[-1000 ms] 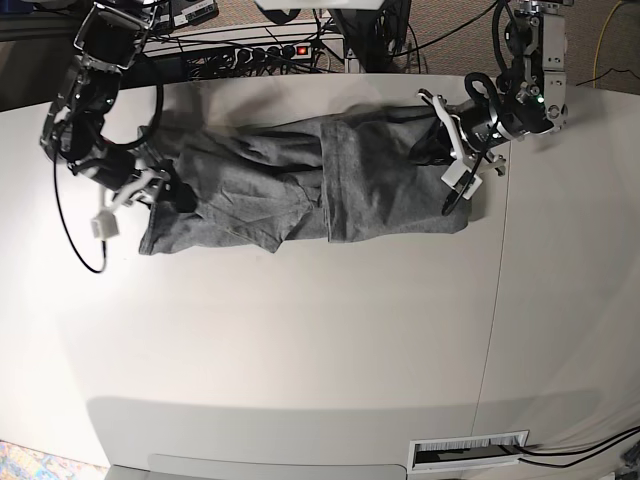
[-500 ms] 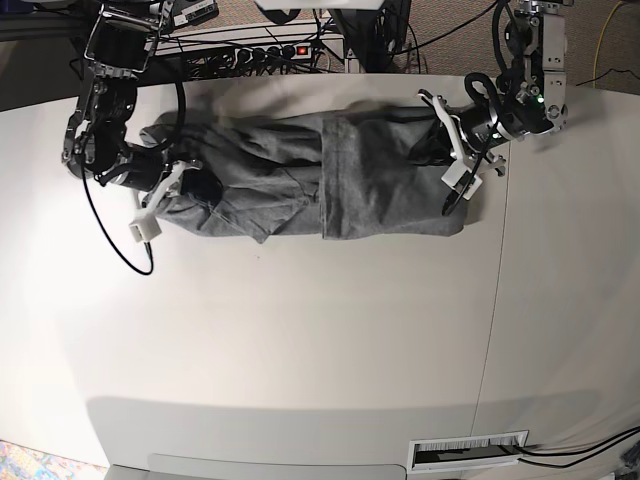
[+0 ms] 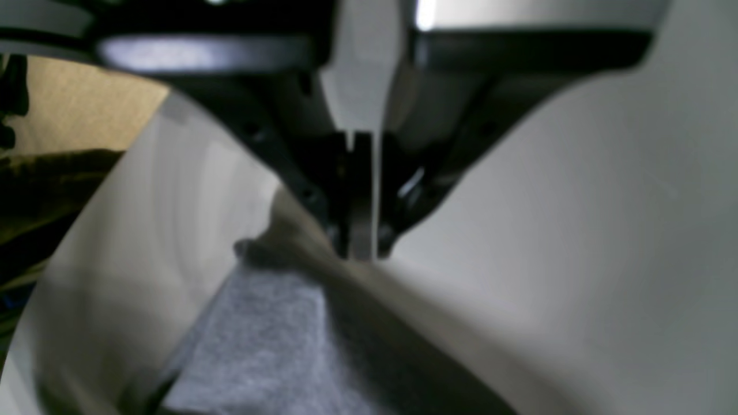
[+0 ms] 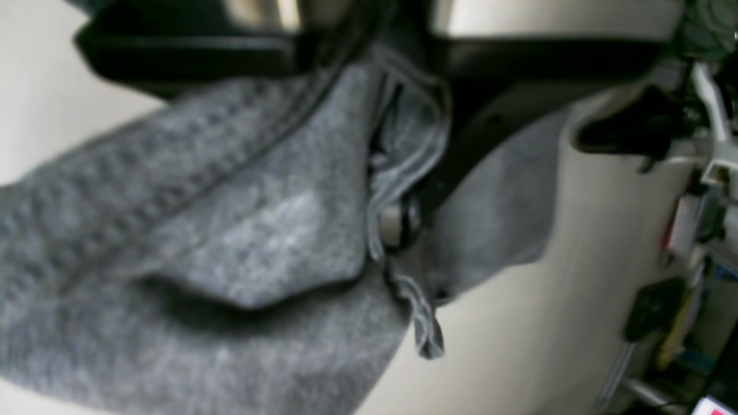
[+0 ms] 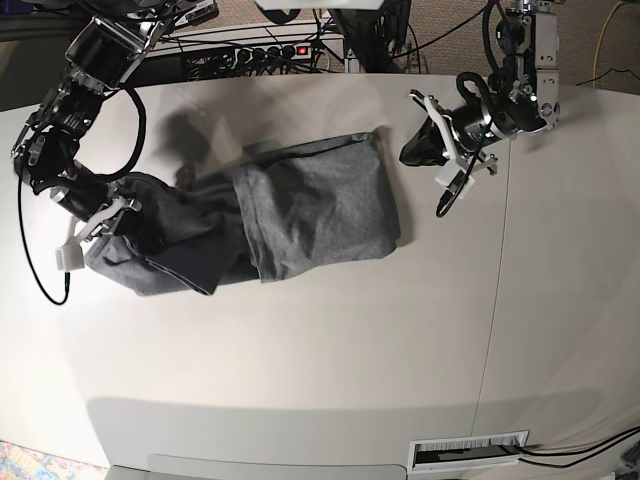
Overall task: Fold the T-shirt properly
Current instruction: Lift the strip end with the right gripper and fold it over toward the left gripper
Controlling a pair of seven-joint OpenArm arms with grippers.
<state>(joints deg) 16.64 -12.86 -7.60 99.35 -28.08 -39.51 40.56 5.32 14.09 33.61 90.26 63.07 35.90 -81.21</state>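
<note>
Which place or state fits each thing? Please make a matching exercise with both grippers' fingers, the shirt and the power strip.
Things:
1. left fingers
2. right fingers
3. shirt
4. power strip

Places or states:
A. lying crumpled on the table
B. behind the table, with a red switch
C. pressed together, on the base view's right
D. clamped on grey cloth, on the base view's left

Pairs: 1-C, 2-D, 3-A, 4-B

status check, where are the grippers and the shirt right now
Right gripper shut on the T-shirt, lifting its end. Left gripper shut, empty, off the cloth. Shirt bunched, unfolded. Nothing in the way.
</note>
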